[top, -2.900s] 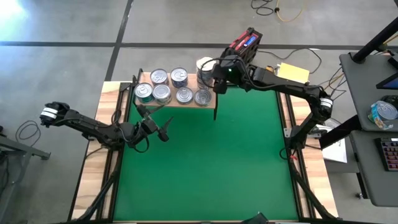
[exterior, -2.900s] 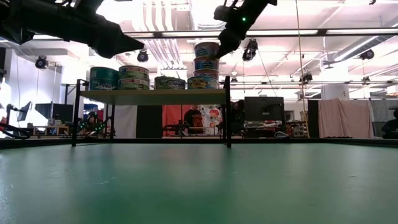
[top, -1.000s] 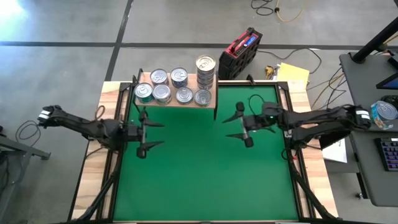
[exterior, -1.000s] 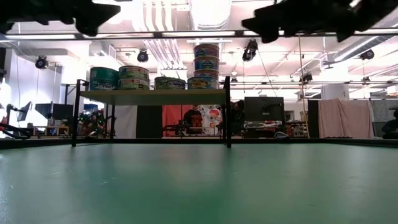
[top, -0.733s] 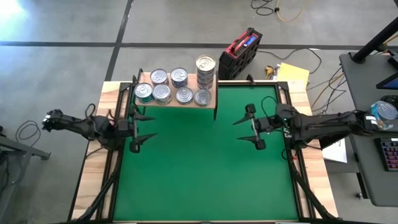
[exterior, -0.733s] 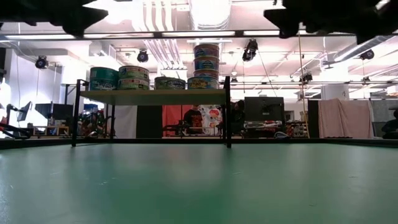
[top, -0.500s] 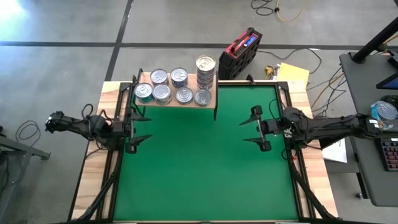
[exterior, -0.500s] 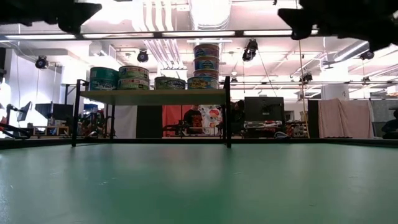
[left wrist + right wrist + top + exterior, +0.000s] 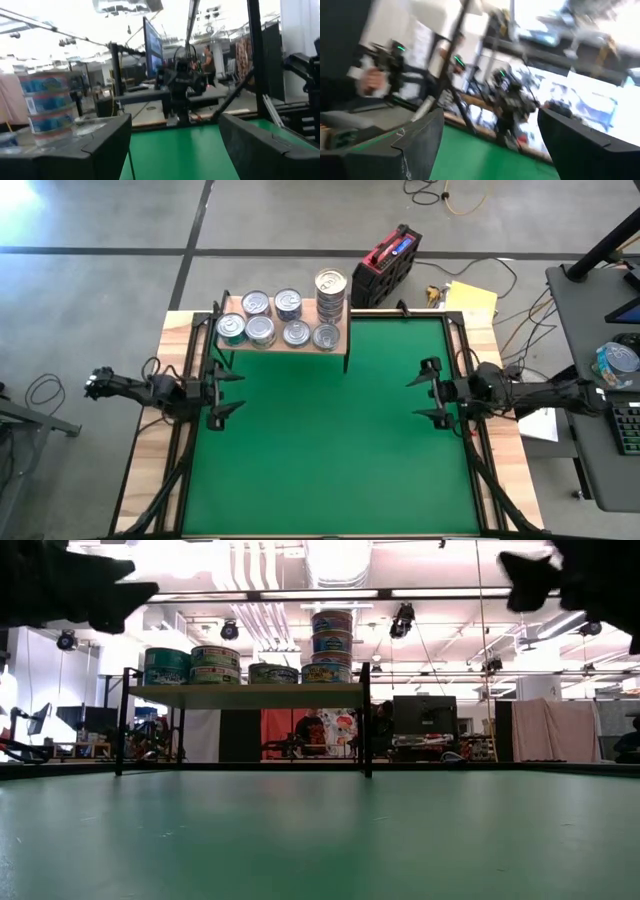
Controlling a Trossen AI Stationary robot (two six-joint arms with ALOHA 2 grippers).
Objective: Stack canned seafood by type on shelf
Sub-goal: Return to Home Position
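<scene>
The shelf (image 9: 283, 346) stands at the far left of the green mat (image 9: 330, 440) on thin black legs. Several canned seafood tins (image 9: 260, 330) sit on it in two rows, some two high in the low view, and a taller stack of four (image 9: 331, 646) rises at its right end (image 9: 330, 292). My left gripper (image 9: 226, 394) hovers open at the mat's left edge, holding nothing. My right gripper (image 9: 432, 391) hovers open at the mat's right edge, also holding nothing. Each wrist view shows its own fingers spread over the mat, with nothing between them.
A red and black case (image 9: 385, 256) and a yellow pad (image 9: 470, 298) lie beyond the table's far edge. A desk with a keyboard and a tin-like object (image 9: 613, 362) stands off to the right. The mat's middle and near part lie bare.
Both arms have drawn back from the mat's middle: my left gripper toward the table's left edge, my right gripper toward the right edge, the right one sinking. The right gripper's fingers have drawn a little closer together. The tins and shelf have stayed put.
</scene>
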